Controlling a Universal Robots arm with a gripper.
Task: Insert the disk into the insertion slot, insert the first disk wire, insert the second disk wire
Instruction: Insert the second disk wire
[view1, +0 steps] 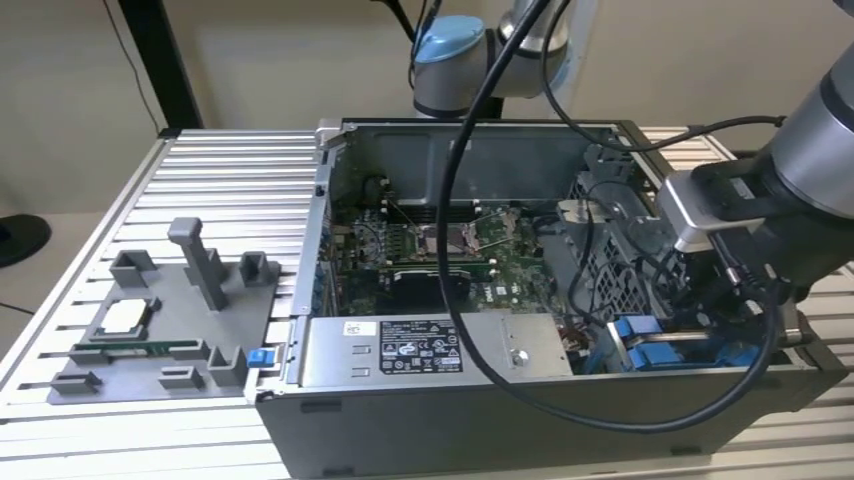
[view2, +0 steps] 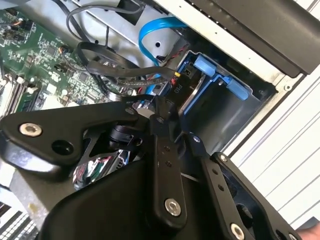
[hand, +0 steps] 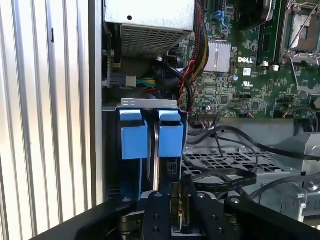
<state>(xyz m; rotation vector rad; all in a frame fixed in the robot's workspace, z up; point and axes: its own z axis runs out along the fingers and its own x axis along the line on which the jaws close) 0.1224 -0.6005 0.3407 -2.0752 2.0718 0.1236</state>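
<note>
Tray (view1: 160, 330) with spare parts sits on the table (view1: 80, 250) at the exterior view's left, well away from the gripper. Next the open case (view1: 441, 400), with the board (view1: 441, 255) and the power box (view1: 420, 350), both apart from the tool. Gripper (view1: 727, 290) is down inside the case at the exterior view's right, over the slot (view1: 667, 350).

The disk (hand: 155, 145) stands on edge in the slot, directly ahead of the gripper in the first wrist view, blue tabs facing it. It looks seated, though I can't confirm fully.

In the second wrist view the gripper (view2: 167, 117) is open beside a black connector (view2: 176, 92) with thin wires (view2: 115, 70), just at the blue carrier (view2: 215, 75).

Handling, judged: the plug is light and stiff, the wires soft and springy, the pins fragile. Hold the plug body, not the cable.

The arm (view1: 801, 150) reaches in from the exterior view's right, wrist bent down.
</note>
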